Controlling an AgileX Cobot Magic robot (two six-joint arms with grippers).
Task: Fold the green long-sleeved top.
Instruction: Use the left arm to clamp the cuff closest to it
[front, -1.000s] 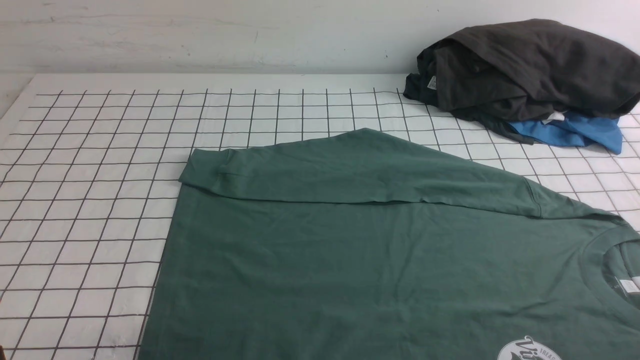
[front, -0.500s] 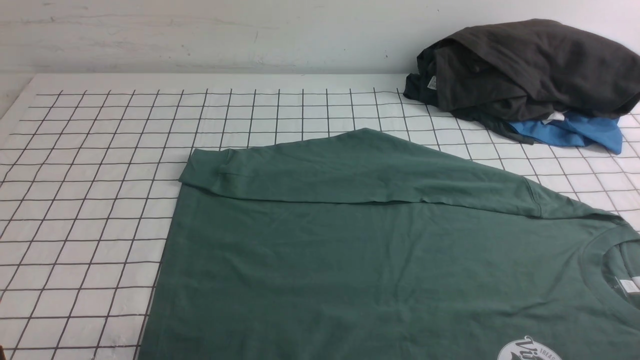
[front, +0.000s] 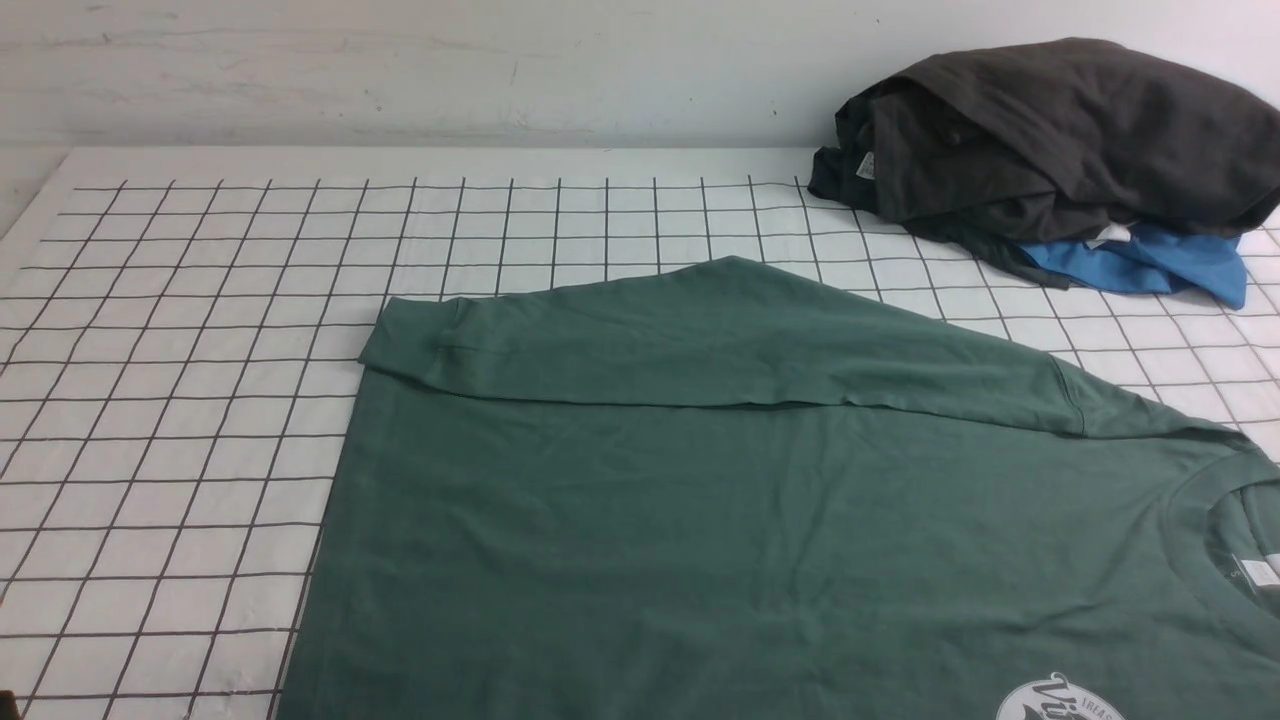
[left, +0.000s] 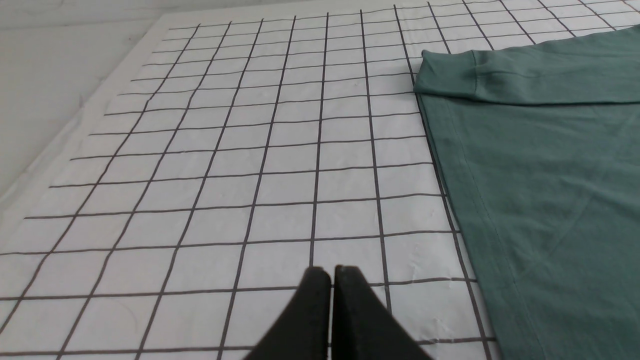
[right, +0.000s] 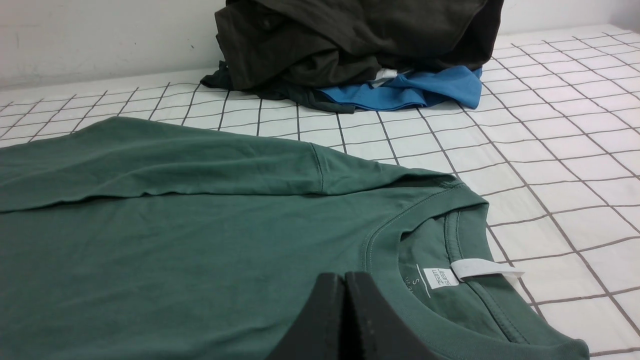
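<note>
The green long-sleeved top (front: 760, 540) lies flat on the gridded cloth, collar to the right, hem to the left. Its far sleeve (front: 700, 340) is folded across the body, cuff at the left. A white round logo (front: 1060, 700) shows at the bottom edge. My left gripper (left: 331, 272) is shut and empty over bare cloth, left of the top's hem (left: 450, 200). My right gripper (right: 344, 277) is shut and empty above the chest, just short of the ribbed collar (right: 430, 235) with its white label (right: 440, 277). Neither arm shows in the front view.
A dark charcoal garment (front: 1050, 140) is heaped on a bright blue one (front: 1150, 262) at the back right by the wall. The white cloth with black grid lines (front: 200, 400) covers the table; its left edge (left: 100, 100) runs well to the left of the left gripper.
</note>
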